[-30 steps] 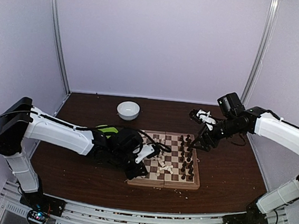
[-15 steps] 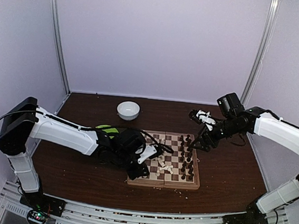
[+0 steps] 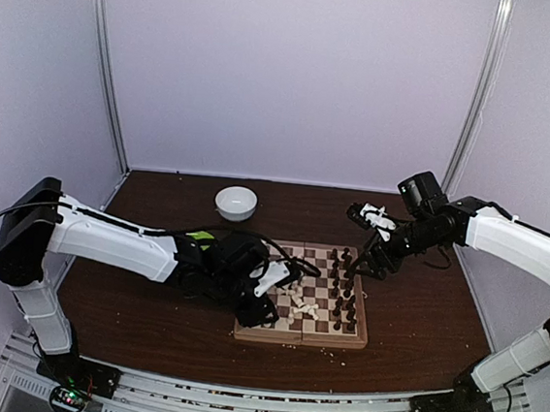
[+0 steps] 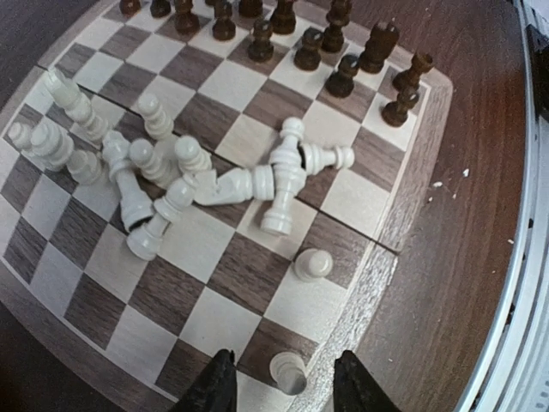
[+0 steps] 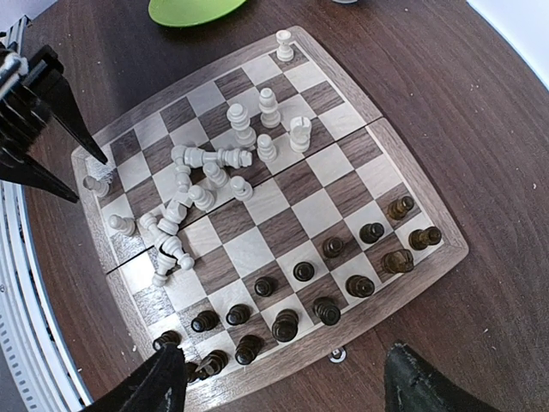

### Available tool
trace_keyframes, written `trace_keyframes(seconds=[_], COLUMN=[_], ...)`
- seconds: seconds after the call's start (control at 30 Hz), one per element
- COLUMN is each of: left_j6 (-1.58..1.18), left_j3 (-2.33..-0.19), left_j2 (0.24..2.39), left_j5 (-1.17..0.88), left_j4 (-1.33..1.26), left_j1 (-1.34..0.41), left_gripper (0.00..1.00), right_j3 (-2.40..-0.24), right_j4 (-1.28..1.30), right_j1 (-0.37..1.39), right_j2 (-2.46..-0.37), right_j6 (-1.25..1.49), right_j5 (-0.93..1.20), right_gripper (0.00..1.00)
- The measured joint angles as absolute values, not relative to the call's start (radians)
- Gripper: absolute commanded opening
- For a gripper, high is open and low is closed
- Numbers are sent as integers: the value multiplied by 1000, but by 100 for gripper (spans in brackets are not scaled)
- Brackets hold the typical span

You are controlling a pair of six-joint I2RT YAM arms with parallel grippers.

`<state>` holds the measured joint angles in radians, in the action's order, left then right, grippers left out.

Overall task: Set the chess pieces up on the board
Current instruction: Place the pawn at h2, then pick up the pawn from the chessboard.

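The board (image 3: 313, 334) lies between both arms. Dark chess pieces (image 5: 327, 294) stand in two rows along its right side. Several white chess pieces (image 4: 214, 176) lie toppled in a heap mid-board, and more stand upright. My left gripper (image 4: 289, 388) hangs open over the board's near-left corner. A white piece (image 4: 289, 371) stands upright between its fingers (image 4: 221, 384), with a gap on both sides. Another white piece (image 4: 313, 263) stands one square further in. My right gripper (image 5: 287, 378) is wide open above the dark rows, holding nothing.
A white bowl (image 3: 235, 202) sits on the brown table behind the board. A green plate (image 5: 193, 9) lies left of the board, mostly hidden under my left arm in the top view. Pale crumbs (image 4: 450, 178) dot the table near the board's edge.
My left gripper has opened and let go of the white piece, which now stands next to the corner square. The right arm has stayed still.
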<state>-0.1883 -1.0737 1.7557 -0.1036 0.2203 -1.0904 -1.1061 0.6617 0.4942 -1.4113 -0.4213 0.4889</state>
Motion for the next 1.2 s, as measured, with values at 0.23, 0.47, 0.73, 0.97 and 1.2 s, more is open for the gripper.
trace_keyframes(seconds=[0.23,0.47,0.73,0.97,1.2], left_j6=[-180,-169,-163,-152,-139], left_j3=[-1127,-1214,-1253,-1262,-1301], left_j2=[1714,1792,1871,1897,1950], left_j5=[-117,-136,-153,-159,-159], left_j4=[215,213,233,260,274], left_j1=[-1090,-1090,-1090,-1090,-1090], left_gripper=[38,34,38,36,27], right_j3=[-1106,-1106,-1098,-1098,-1098], right_j4=[662,662,662,662,662], right_j1=[494,494,494,494,494], right_j2=[-1412,-1412,-1412,-1412,-1412], right_j6=[-424,-424,-429,-442,-442], right_j5=[488,488,482,478,474], right_gripper=[79,79,79,79,79])
